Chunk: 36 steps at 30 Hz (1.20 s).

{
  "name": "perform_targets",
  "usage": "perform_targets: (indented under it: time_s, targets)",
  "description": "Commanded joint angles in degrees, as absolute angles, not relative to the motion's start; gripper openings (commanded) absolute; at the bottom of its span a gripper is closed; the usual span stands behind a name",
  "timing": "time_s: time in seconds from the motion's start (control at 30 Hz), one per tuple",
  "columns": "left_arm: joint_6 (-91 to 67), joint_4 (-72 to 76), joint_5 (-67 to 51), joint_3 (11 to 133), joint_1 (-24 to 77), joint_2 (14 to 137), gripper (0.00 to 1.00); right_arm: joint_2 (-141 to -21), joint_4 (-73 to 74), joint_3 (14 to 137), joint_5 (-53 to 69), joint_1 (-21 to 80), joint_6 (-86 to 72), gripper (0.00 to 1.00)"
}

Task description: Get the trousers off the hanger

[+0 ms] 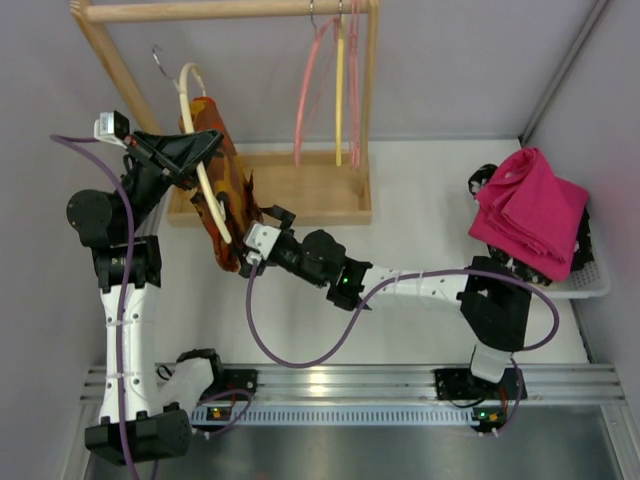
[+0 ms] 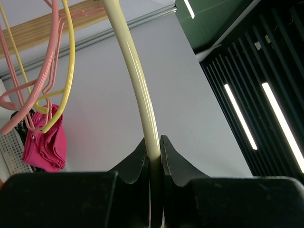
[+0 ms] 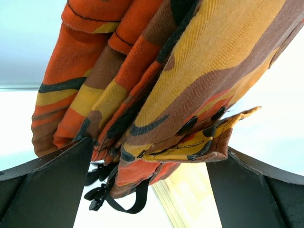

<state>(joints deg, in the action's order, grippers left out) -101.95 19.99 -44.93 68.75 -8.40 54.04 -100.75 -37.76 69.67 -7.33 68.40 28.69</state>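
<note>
My left gripper (image 2: 153, 145) pinched the hanger (image 2: 137, 80) at far left, my right gripper (image 3: 159, 148) stood spread around the trousers (image 3: 190, 71) draped on it, and the basket (image 1: 592, 286) at right held folded magenta cloth (image 1: 530, 210).

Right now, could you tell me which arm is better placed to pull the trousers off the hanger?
The right. Its hand is open around the lower end of the trousers, so it probably only needs to close and pull. The left hand is shut on the hanger, steadying it.
</note>
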Motion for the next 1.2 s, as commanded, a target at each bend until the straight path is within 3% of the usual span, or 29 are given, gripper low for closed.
perform_targets:
  time_s: [0.0,0.37,0.7,0.9,1.17]
  targets:
    - [-101.0,31.7,-40.9,72.2,-8.3,52.6,0.0,-99.1,-40.1,70.7,-7.6,69.3,27.6,0.99]
    - [-101.3,31.7,-41.0,72.1,-8.3,52.3,0.0,-102.6,-41.2,77.4,-16.4,67.9,25.9,0.99]
    - [-101.4,31.7,-41.0,71.3,-8.2,52.2,0.0,-102.0,-44.3,80.9,-16.4,66.8,26.3,0.97]
    - [-101.5,31.7,-41.0,71.3,-8.2,52.4,0.0,-101.6,-46.7,82.3,-16.8,66.7,27.6,0.87]
    - [-101.4,31.7,-41.2,70.9,-8.1,52.4,0.0,-102.9,-48.9,86.1,-16.7,66.3,29.4,0.84]
